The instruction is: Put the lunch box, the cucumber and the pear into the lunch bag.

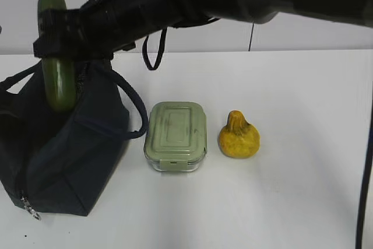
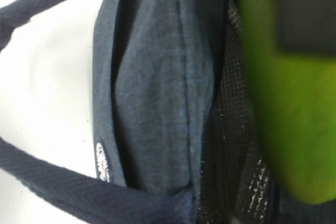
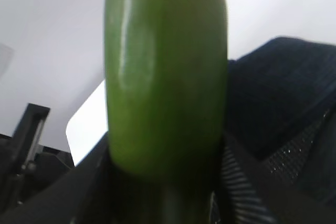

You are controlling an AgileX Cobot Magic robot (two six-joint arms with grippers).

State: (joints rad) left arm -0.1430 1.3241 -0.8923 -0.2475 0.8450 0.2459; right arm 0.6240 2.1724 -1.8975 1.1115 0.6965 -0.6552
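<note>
Exterior view: smooth dark green cucumber [image 1: 58, 68] hangs upright, ends rounded.

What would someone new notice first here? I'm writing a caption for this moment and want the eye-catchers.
First, the cucumber held upright in the right pincer, on an arm reaching across from the right, hanging over the open lunch bag at the left. Next, the lunch box with its green lid sits mid-table beside the bag, and the pear stands just right of it, both still outside.
</note>
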